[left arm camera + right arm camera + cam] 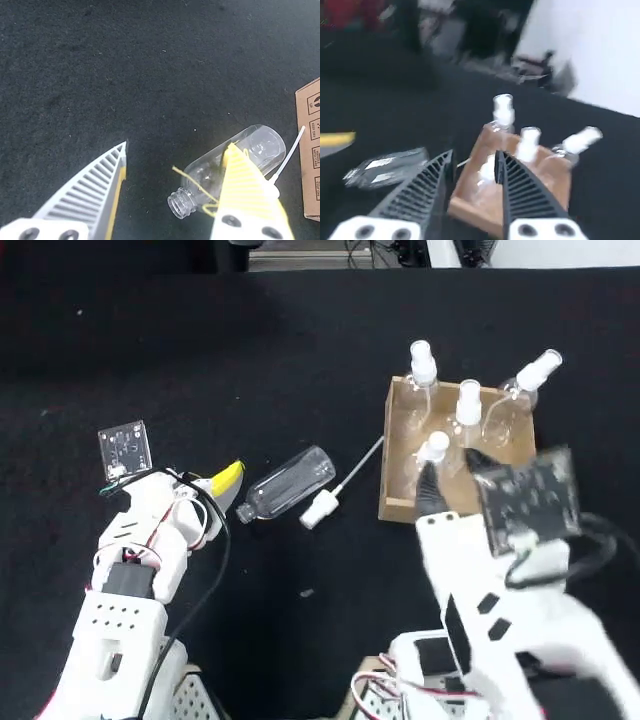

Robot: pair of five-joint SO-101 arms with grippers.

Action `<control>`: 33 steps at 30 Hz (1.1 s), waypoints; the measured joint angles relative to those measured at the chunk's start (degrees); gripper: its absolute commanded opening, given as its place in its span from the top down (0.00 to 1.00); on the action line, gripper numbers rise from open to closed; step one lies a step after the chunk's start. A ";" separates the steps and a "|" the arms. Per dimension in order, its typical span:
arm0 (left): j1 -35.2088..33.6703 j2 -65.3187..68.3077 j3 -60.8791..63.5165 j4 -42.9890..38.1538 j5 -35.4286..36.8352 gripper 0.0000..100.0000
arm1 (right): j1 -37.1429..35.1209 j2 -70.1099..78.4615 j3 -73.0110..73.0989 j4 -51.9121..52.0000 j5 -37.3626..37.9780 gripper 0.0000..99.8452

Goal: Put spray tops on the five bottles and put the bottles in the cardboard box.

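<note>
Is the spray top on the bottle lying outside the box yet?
Off. The clear plastic bottle lies on its side, neck open; the white spray top lies beside it.

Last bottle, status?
Left gripper open beside the bottle; right gripper mostly shut, empty, by the cardboard box. Bottle lies uncapped, spray top beside it. Four capped bottles boxed. Nothing blocking.

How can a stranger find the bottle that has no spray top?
Find the cardboard box on the black table. Beside it, toward the yellow-fingered left gripper, one clear bottle lies on its side. Unlike the four capped bottles in the box, its neck is open.
</note>
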 measured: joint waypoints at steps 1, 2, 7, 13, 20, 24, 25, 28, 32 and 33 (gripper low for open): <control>0.00 0.00 0.00 0.00 0.00 0.71 | -2.37 2.90 -3.78 2.11 0.00 0.90; 0.00 0.00 0.00 0.00 0.00 0.71 | -4.92 5.80 -6.95 3.60 0.00 0.90; -5.63 0.00 0.00 0.00 0.00 0.71 | -16.18 21.54 -13.89 7.65 0.35 0.90; -14.51 0.00 0.00 0.00 2.46 0.71 | -24.53 34.46 -13.98 7.91 8.35 0.90; -24.62 0.00 0.00 0.00 12.75 0.71 | -27.78 43.25 -7.47 5.45 23.82 0.67; -27.96 0.00 0.00 0.00 15.65 0.71 | -27.96 51.87 0.26 -1.23 32.09 0.62; -28.48 0.00 0.00 0.00 15.82 0.71 | -27.96 53.63 1.23 -3.08 34.46 0.62; -29.10 0.00 0.00 0.00 16.35 0.71 | -28.04 57.41 1.93 -7.12 41.05 0.61; -29.10 0.00 0.00 0.00 16.70 0.71 | -28.04 61.71 1.93 -9.58 47.21 0.62; -29.10 0.00 0.00 0.00 16.79 0.71 | -28.04 62.59 1.93 -10.37 48.09 0.62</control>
